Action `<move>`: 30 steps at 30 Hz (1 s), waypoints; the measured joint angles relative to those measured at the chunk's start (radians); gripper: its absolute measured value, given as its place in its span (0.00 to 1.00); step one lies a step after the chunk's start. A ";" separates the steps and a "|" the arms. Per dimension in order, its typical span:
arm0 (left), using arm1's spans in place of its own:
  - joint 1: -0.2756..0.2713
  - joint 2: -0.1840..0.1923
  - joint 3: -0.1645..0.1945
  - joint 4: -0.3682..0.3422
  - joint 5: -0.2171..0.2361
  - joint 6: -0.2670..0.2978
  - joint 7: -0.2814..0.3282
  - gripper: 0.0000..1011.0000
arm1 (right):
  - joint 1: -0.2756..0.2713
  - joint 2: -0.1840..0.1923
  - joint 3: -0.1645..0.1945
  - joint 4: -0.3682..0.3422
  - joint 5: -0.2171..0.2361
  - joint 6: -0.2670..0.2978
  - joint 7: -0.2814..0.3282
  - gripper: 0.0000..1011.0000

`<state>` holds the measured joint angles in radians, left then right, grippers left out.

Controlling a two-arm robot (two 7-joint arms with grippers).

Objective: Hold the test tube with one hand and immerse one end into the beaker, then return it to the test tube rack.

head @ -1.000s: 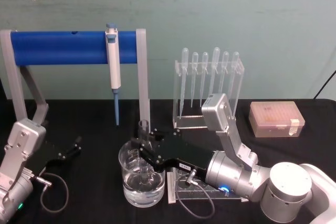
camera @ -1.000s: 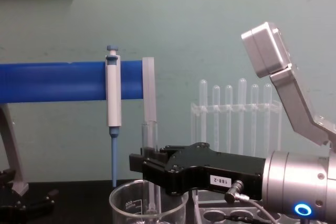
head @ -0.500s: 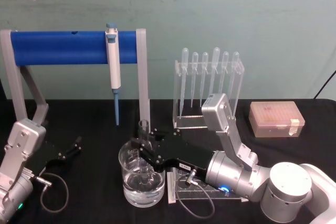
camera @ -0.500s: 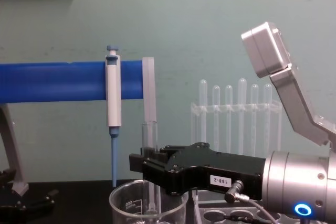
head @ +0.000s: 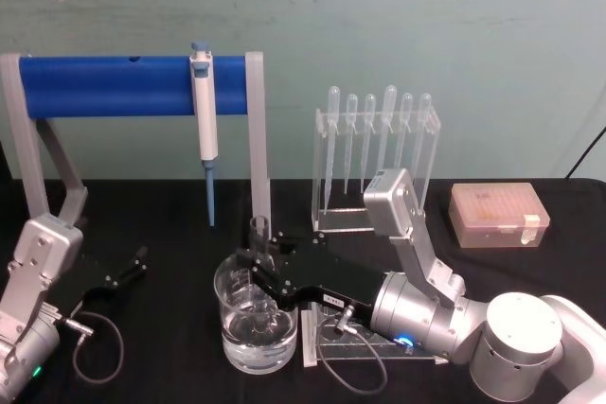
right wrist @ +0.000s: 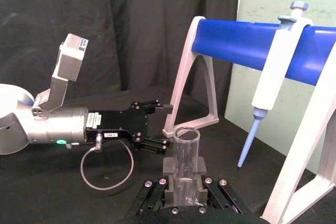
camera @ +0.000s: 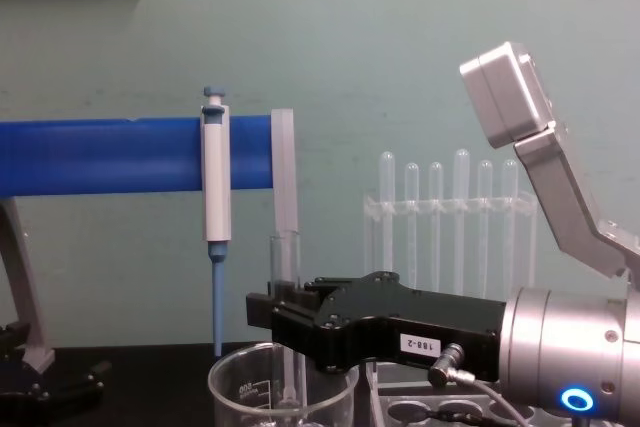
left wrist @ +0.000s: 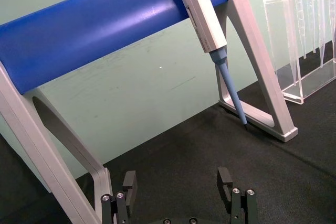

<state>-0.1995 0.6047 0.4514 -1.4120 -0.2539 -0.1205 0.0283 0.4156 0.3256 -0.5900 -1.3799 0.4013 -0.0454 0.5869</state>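
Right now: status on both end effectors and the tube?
Right end effector shut on test tube, upright, lower end inside beaker. Left end effector open, parked low at far left. Micropipette hangs behind, apart from the tube.

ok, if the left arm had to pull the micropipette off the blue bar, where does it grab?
Grip the micropipette's white body just below the blue bar, above the thin tip, coming from the front: it hangs upright on the bar with the wall behind. The left gripper is open; the right gripper holds the test tube in the beaker.
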 joint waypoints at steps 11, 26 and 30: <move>0.000 0.000 0.000 0.000 0.000 0.000 0.000 0.99 | 0.000 0.000 0.000 0.000 0.000 0.000 0.000 0.22; 0.000 0.000 0.000 0.000 0.000 0.000 0.000 0.99 | 0.000 0.000 0.000 0.000 0.000 0.000 0.000 0.22; 0.000 0.000 0.000 0.000 0.000 0.000 0.000 0.99 | 0.000 0.000 0.000 0.000 0.000 0.000 0.000 0.22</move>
<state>-0.1995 0.6047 0.4514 -1.4120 -0.2539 -0.1205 0.0283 0.4155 0.3256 -0.5900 -1.3799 0.4013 -0.0454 0.5869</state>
